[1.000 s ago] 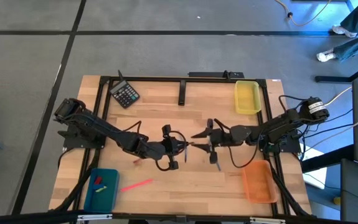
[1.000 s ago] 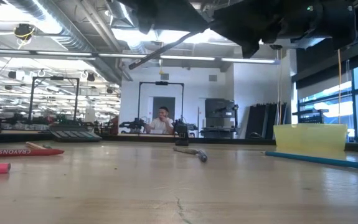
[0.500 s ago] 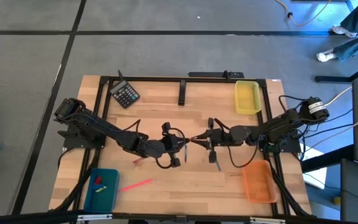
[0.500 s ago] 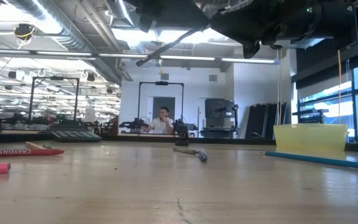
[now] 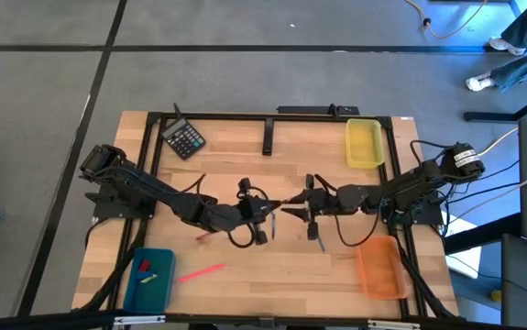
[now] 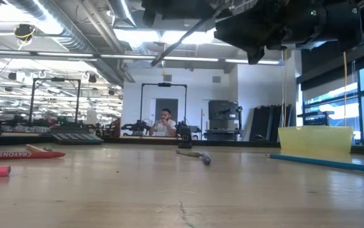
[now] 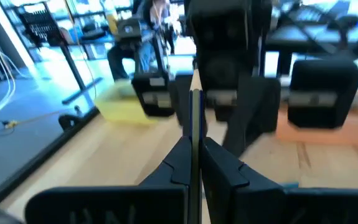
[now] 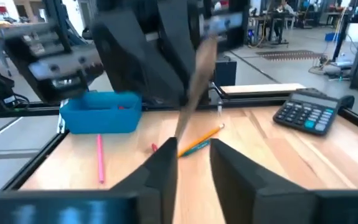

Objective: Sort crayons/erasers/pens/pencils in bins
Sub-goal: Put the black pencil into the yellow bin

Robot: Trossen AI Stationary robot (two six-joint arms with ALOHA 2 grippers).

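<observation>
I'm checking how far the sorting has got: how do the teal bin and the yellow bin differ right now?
In the high view, the teal bin lies at the table's lower left corner and the yellow bin near its upper right. The teal bin holds a few small pieces, one red and one yellow-green; the yellow bin looks empty. Both are shallow rectangular trays.

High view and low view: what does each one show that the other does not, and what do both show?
Only the high view shows the teal bin and the orange bin. Only the low view shows a person in the room behind and the print on a red crayon. Both show the yellow bin, the pink crayon, and the left gripper holding a thin stick at the right gripper above mid-table.
</observation>
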